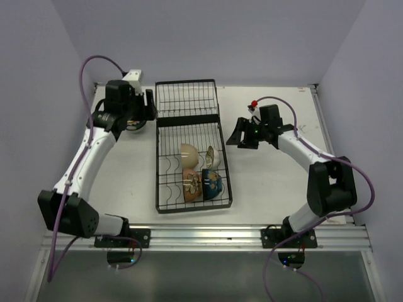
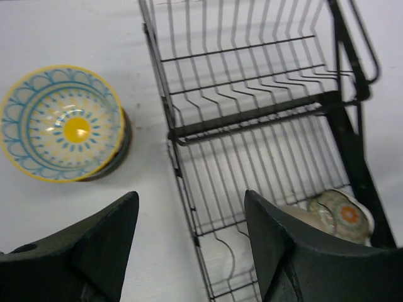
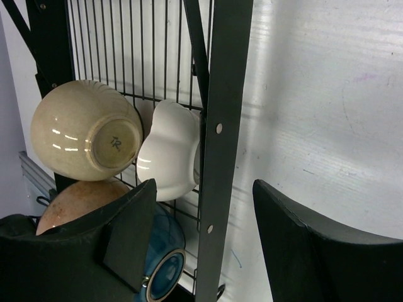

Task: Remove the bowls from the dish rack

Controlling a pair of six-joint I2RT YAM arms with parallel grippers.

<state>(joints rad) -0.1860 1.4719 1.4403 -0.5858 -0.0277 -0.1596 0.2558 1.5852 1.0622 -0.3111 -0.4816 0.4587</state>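
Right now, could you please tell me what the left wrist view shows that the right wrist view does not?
Only the left wrist view: a yellow-and-blue bowl upright on the table, beside the dish rack. Only the right wrist view: a blue bowl and a tan bowl inside the dish rack. Both share the black dish rack and the white table.

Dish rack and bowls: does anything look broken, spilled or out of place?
Nothing stands out. The cream bowl, white bowl, tan bowl and blue bowl stand on edge in the dish rack's near section, none visibly cracked. The yellow-and-blue bowl sits upright on the table left of the rack.
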